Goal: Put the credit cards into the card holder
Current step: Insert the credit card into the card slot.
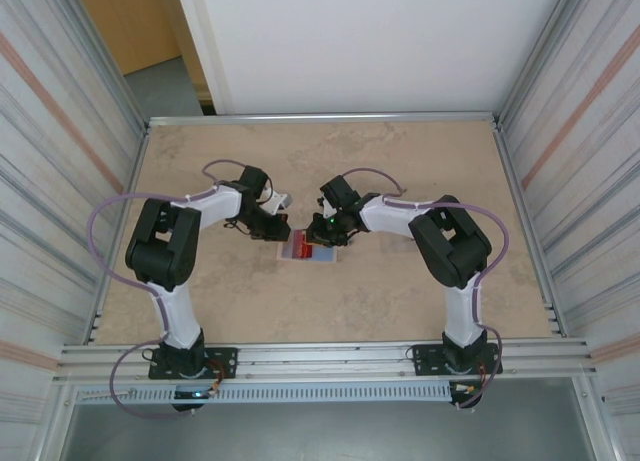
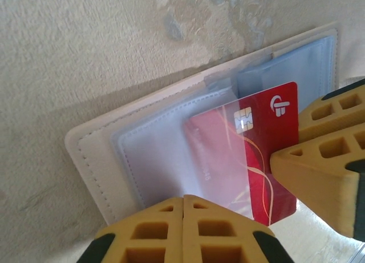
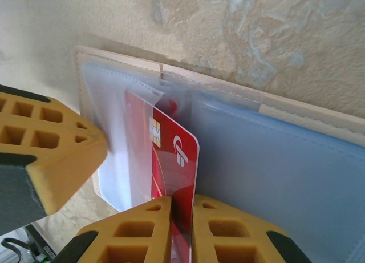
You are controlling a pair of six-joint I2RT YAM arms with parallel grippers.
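- Top view: both arms meet over the card holder (image 1: 330,253), which lies flat on the worktop (image 1: 420,161) midway between them. The left claw (image 1: 274,224) is at the holder's left edge. The right claw (image 1: 322,231) is over the holder, and the red credit card (image 1: 300,245) lies across it.
- Left wrist view: the left claw (image 2: 182,209) is clenched, its fingers pressed together at the holder's near edge. Whether a sleeve edge is pinched between them I cannot tell. The credit card (image 2: 251,160) is glossy red, with a gold chip, a white logo and thin curved lines. Its left part looks dulled under clear plastic, so it seems partly inside a sleeve. The sleeves are stitched into a beige cover (image 2: 85,143).
- Right wrist view: the right claw (image 3: 181,206) is opening around the credit card at its near edge, with the card tilted up from the holder (image 3: 114,114). To do the step well, I judge the card should go low and square to the sleeve mouth and be pushed straight along the pocket. The left claw should pin the holder so it cannot slide. The right claw should let go only once the card is seated.
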